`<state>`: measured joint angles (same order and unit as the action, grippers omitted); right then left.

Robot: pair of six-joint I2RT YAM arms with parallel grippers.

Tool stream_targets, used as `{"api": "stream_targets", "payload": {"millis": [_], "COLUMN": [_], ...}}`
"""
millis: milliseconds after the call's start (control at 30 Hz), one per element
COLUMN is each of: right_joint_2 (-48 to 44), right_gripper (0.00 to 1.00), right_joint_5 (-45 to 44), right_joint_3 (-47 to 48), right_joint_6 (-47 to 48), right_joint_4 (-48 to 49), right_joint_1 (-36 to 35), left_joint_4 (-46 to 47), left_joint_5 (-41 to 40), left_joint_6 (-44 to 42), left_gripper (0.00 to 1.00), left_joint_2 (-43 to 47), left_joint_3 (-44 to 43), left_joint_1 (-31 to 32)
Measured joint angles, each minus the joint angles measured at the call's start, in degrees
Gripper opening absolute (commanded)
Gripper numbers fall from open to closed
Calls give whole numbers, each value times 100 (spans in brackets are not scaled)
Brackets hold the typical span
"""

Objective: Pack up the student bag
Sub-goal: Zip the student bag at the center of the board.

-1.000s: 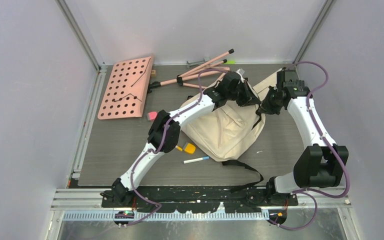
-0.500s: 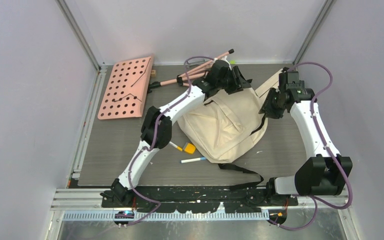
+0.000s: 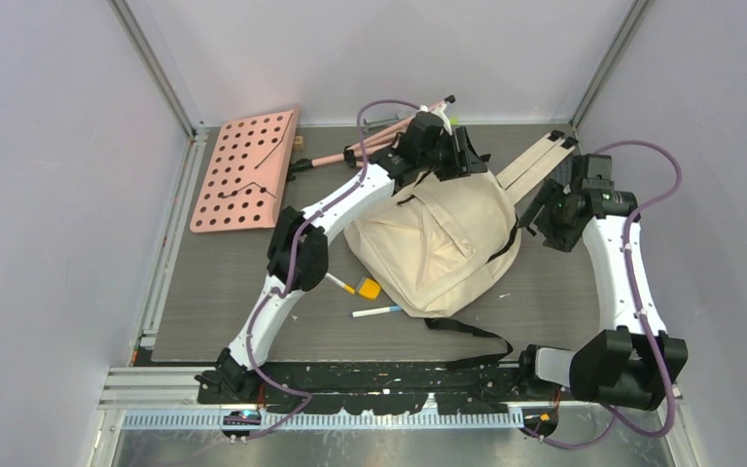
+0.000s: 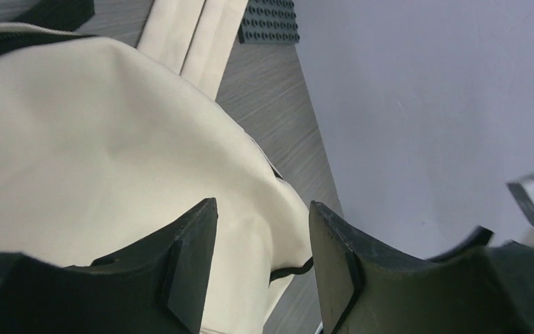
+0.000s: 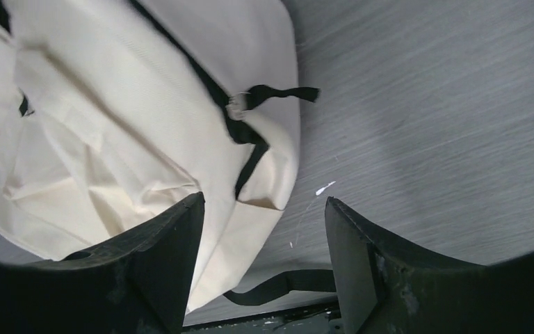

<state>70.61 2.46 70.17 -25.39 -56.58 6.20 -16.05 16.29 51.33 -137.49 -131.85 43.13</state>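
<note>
Jaws apart and empty, left gripper [image 4: 261, 207] sits over the far edge of the bag [image 3: 438, 243], which lies mid-surface [image 3: 224, 282]; right gripper [image 5: 264, 200], likewise apart and empty, hangs just off its right side.

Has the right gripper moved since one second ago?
Yes. The right gripper has drawn back rightward, nearer the right wall, away from the student bag.

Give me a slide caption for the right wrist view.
Open right gripper hovers over the edge of the bag and its black strap on the grey table.
</note>
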Motion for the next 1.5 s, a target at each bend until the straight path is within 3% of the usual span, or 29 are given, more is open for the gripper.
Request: {"api": "stream_targets", "payload": {"millis": [267,533,733,1000,1500], "right_joint_2": [24,229,870,1836,2262], "right_gripper": [74,62,55,53,62], "right_joint_5": [1163,2186,2494,3141,3416], "right_joint_3": [-1060,-1491,-1296,-702,-413], "right_joint_6": [-284,-664,-634,-109,761], "right_joint_4": [905,2625,3213,3112,2518], "right_joint_1": [1237,1456,1456,1438,798], "left_joint_4": [-229,-275,-280,-286,-315], "left_joint_5": [210,286,308,330,330], "left_joint_6": [85,140,173,179,181], "left_gripper": [54,54,54,54,54], "left_joint_2": [0,26,74,227,229], "left_joint_3": [7,219,254,350,374], "left_joint_1": [153,186,184,179,173]}}
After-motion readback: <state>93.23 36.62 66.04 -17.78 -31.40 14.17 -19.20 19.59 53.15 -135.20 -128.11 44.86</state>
